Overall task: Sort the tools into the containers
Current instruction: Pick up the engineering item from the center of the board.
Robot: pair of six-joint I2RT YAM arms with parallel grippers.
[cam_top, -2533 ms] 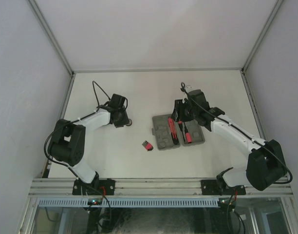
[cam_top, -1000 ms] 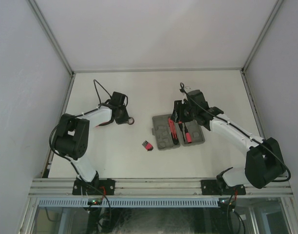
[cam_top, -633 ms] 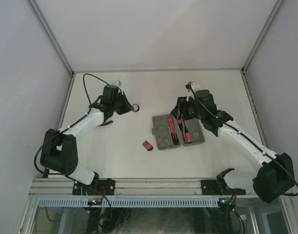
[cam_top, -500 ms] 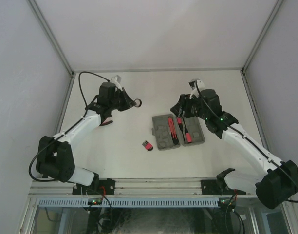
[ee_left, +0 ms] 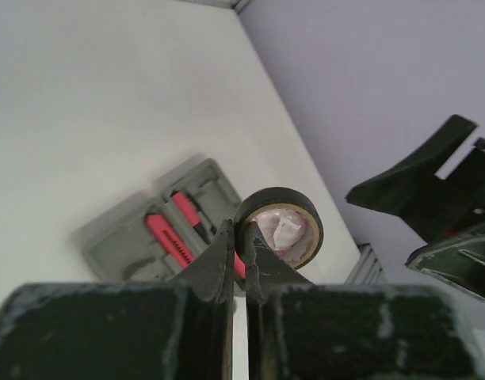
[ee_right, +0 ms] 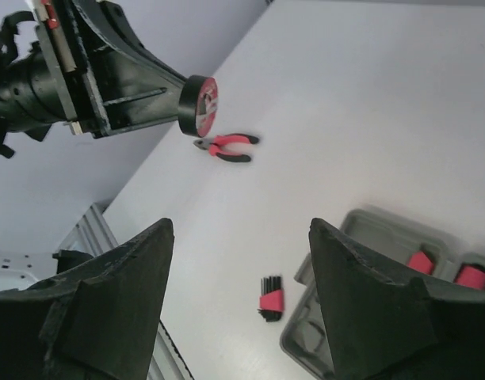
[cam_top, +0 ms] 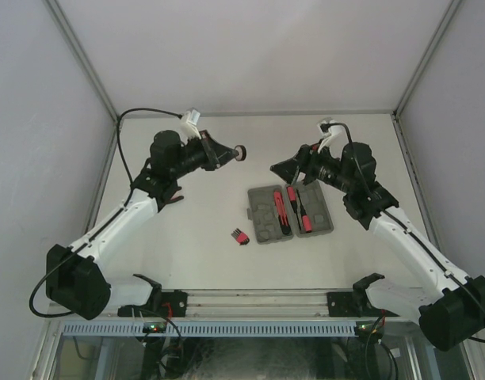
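The left gripper (cam_top: 229,155), high over the table (cam_top: 187,229), is pinching the small black ring (cam_top: 240,153) by its rim, jaws pressed together. The right gripper (cam_top: 280,168) is hanging wide apart, seemingly empty, near the grey case (cam_top: 257,220).

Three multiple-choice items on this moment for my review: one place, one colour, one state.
1. The hex key set lies: A on the table beside the case; B inside the case; C in a gripper.
2. The case is: A blue; B yellow; C grey.
3. The left gripper is: A open, empty; B shut on the black ring; C on the table.
Key: A, it lies on bare table; C, its shell is grey; B, its fingers pinch the ring.
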